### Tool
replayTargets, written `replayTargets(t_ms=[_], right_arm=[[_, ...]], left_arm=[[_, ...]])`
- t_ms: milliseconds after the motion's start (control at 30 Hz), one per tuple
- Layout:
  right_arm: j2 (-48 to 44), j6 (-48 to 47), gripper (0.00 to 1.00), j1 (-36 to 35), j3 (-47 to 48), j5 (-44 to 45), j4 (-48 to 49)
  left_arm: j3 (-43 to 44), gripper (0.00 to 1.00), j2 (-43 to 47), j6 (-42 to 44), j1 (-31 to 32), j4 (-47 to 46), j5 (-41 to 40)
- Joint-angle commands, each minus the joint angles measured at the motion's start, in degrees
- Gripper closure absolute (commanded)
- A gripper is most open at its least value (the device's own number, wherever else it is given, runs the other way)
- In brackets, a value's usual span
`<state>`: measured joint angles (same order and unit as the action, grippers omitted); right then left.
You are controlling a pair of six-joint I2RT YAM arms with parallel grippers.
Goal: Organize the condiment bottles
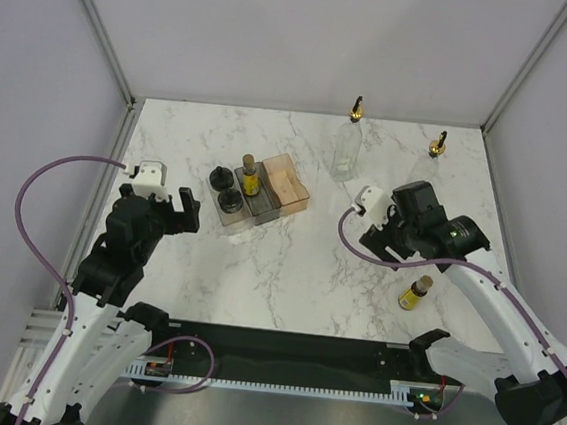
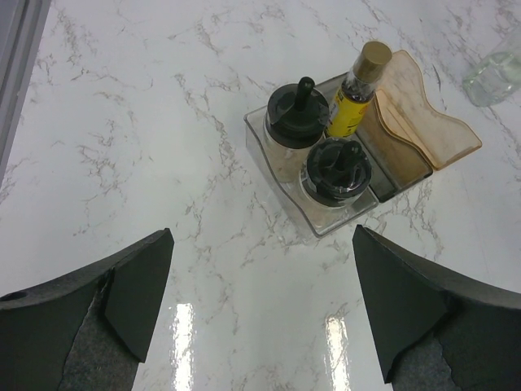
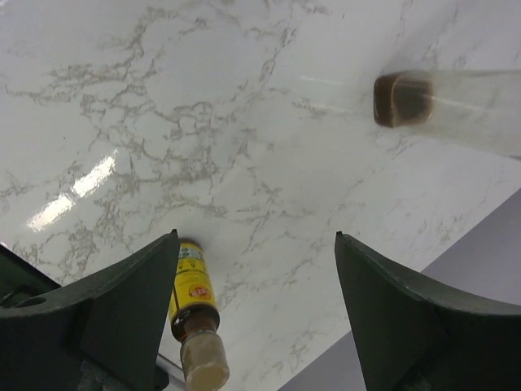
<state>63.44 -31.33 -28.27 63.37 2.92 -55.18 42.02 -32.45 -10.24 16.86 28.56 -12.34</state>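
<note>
Because the two short clear jars with black lids (image 2: 298,116) share the clear plastic bin (image 2: 273,167), and one small yellow bottle with a brown cap (image 2: 355,91) stands upright in the grey bin (image 1: 261,208) touching it, the sorting reads as like with like. The translucent orange bin (image 2: 427,122) alongside probably awaits the rest.

Note: your left claw (image 2: 260,314) hangs wide apart over the white marble table (image 2: 122,147), gripping nothing, on the near side of the bins. Your right claw (image 3: 254,318) is equally wide. The second yellow bottle (image 3: 192,297) shows just beside one finger, between the two, and stands alone near the table's front right.

Glossy label, smooth cylinder, narrow neck: expect slip.

The tall clear glass bottles with gold pourer spouts (image 1: 346,150) stand at the far edge. A blurred brown-ended shape in the right wrist view may be one of them; you cannot tell.
</note>
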Motion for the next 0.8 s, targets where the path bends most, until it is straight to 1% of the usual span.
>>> replayTargets(t_ms=[0, 100, 300, 767], right_arm=[[-4.7, 0.0, 0.14, 0.6, -3.9, 3.7, -5.5], [-7.2, -0.5, 0.14, 1.1, -7.0, 3.9, -7.0], [-9.3, -1.3, 0.14, 1.8, -11.7, 4.9, -9.4], [-10.4, -4.0, 0.15, 3.1, -14.9, 5.8, -13.5]], left_arm=[[0.0, 0.00, 0.5, 1.7, 0.2, -2.5, 1.2], [-0.1, 0.00, 0.6, 1.7, 0.2, -2.5, 1.4], [-0.2, 0.00, 0.6, 1.6, 0.2, -2.6, 1.7], [-0.1, 0.00, 0.5, 1.7, 0.2, -2.6, 1.7]])
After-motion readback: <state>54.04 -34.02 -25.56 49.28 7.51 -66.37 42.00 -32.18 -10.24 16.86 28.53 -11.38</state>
